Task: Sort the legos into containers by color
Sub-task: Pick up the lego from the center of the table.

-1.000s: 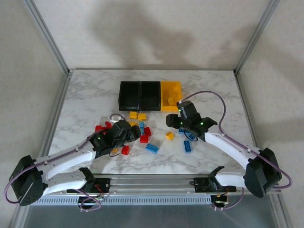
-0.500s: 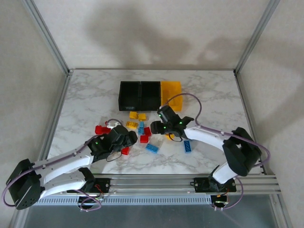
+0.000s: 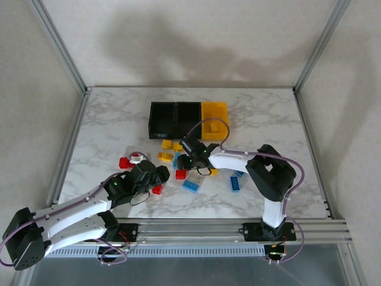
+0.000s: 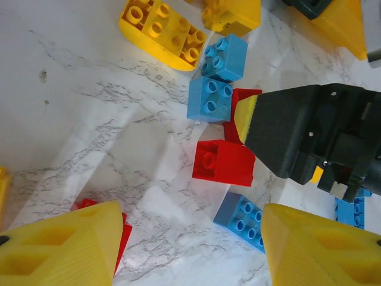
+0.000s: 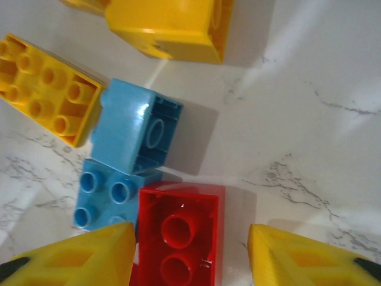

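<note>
Marble table [image 3: 107,119] | right claw [image 5: 190,241] spread astride red lego [image 5: 177,217] | left claw [image 4: 190,229] spread, holding nothing

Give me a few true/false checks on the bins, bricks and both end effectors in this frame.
1. The yellow bin sits at the right end of the bin row. True.
2. The right end effector is shut on a blue brick. False: its jaws are open, straddling an upside-down red brick.
3. A tipped blue brick lies right beside a yellow brick. True.
4. The left end effector holds a red brick. False: it is open and empty.
</note>
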